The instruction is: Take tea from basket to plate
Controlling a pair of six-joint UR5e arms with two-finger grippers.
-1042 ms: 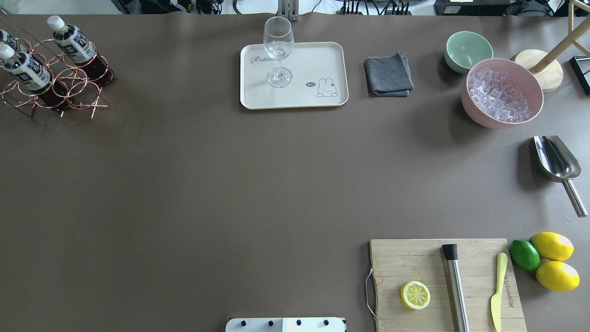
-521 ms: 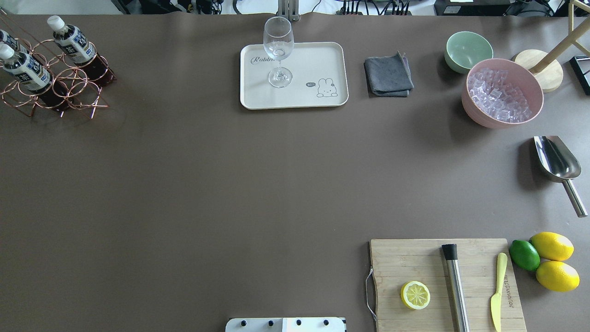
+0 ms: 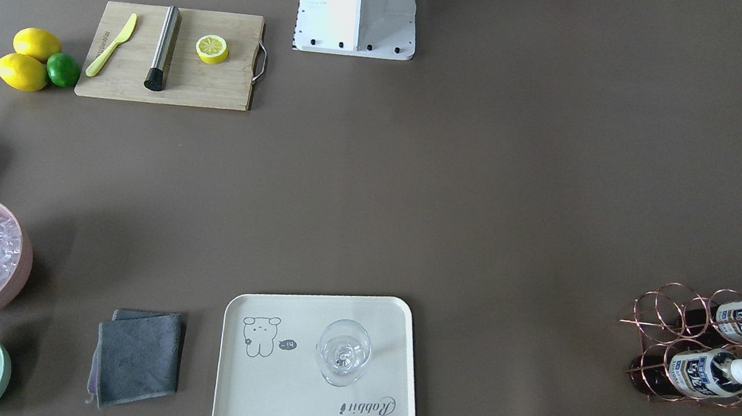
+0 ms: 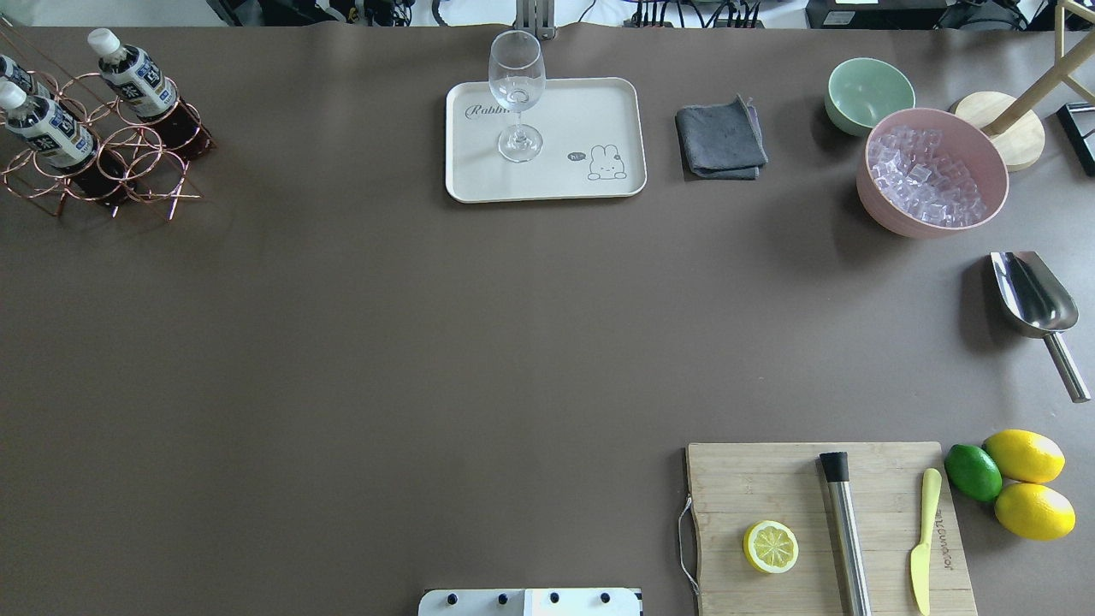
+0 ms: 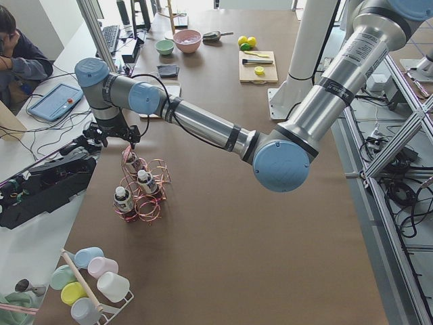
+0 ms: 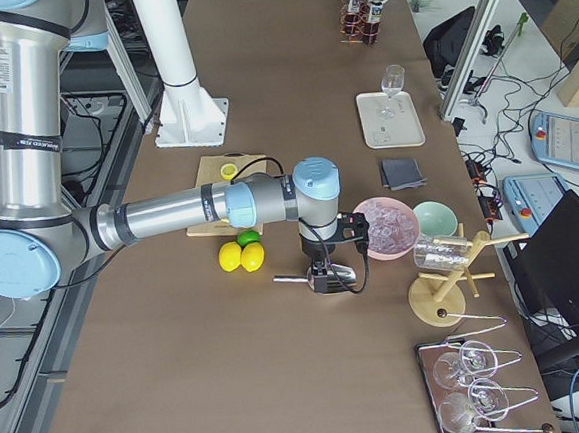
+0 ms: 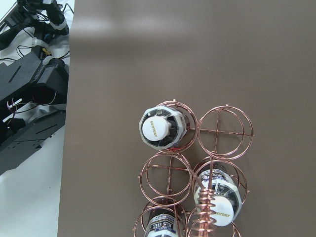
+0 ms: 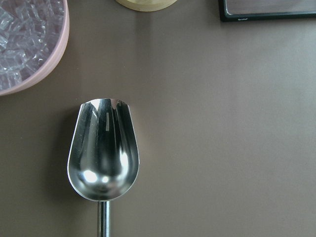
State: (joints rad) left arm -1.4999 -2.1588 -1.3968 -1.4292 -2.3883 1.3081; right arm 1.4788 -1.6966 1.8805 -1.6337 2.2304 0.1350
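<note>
Three tea bottles stand upright in the copper wire basket at the table's far left: one tea behind, one in front, a third cut by the frame edge. The left wrist view looks straight down on the basket and a white cap. My left gripper hangs just above the bottles; it is open. The cream plate holds a stemmed glass. My right gripper hovers over a metal scoop; it is open.
A grey cloth, green bowl and pink bowl of ice sit right of the plate. A cutting board with a lemon half, a muddler and a knife lies front right, with lemons and a lime beside it.
</note>
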